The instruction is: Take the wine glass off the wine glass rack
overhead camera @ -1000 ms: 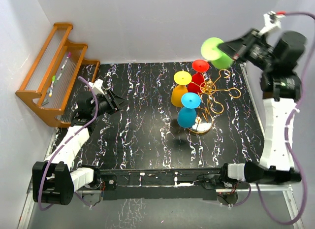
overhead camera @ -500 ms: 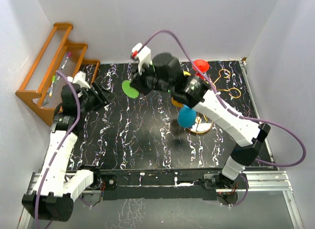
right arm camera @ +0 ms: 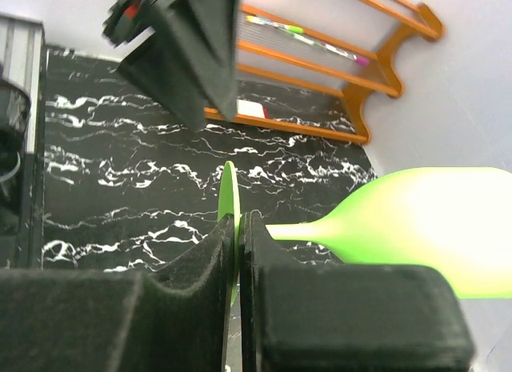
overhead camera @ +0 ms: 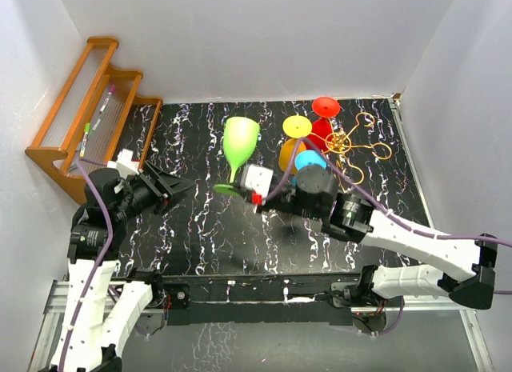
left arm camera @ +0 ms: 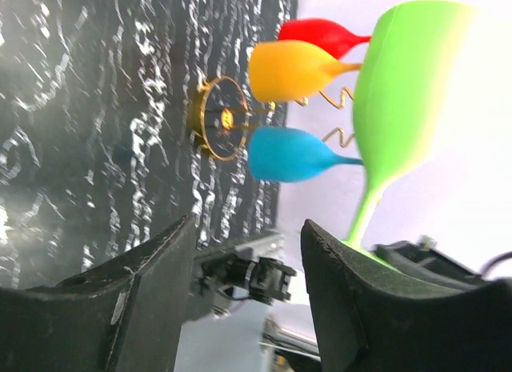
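**Above mid-table: wine glass (overhead camera: 240, 142) clear of the wine glass rack (overhead camera: 350, 142)**

Over the table's middle, the right gripper (overhead camera: 230, 190) is clenching the green glass by its foot disc, with the bowl angling up toward the far side, well apart from the far-right rack. At the left, the left gripper (overhead camera: 172, 182) is facing it, half open and holding nothing, probably waiting for a handover.

Black marbled table (overhead camera: 208, 228), wine glass rack (left arm camera: 226, 118) atop

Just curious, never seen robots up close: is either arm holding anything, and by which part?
The right gripper holds the green glass by its round foot, pinched edge-on between shut fingers. The left gripper is open and empty.
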### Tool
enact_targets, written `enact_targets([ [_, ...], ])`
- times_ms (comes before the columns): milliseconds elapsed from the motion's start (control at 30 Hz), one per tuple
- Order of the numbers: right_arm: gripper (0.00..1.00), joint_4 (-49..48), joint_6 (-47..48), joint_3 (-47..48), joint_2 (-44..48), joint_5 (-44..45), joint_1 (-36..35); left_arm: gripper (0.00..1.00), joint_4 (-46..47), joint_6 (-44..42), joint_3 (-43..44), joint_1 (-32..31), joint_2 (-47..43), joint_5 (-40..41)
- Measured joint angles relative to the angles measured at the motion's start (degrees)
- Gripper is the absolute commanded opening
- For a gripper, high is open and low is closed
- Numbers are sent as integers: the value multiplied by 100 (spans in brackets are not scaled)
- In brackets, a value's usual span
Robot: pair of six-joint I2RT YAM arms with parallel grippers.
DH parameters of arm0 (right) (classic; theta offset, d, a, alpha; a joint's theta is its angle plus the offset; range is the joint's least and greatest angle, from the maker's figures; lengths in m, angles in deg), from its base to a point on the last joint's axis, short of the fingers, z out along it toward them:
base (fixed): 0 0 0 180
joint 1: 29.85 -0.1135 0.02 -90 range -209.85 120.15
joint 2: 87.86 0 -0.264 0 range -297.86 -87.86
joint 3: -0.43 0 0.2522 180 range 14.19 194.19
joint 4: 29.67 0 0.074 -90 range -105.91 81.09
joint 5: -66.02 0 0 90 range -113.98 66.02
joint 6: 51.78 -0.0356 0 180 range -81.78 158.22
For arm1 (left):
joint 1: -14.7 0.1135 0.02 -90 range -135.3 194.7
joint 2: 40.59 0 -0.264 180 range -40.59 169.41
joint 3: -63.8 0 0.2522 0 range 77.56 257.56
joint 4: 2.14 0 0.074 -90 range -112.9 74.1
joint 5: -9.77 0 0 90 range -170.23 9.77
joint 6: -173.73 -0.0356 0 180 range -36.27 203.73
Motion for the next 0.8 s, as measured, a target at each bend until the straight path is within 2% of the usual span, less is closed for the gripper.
enact_targets([
  [100, 8, -623, 656, -737, 144, 35, -391, 55, 109, 568, -317, 0, -339, -326],
  [300, 8, -1305, 1519, -1445, 92, 337, -767, 56, 299, 1342, -516, -2, -544, -892],
  [500, 8, -2280, 2277, -1628, 57, 876, -1021, 58, 273, 1513, -516, -2, -461, -1215],
  [800, 8, -3139, 3161, -1812, -455, 1434, -1641, 59, 350, 1696, -518, -2, -439, -1377],
])
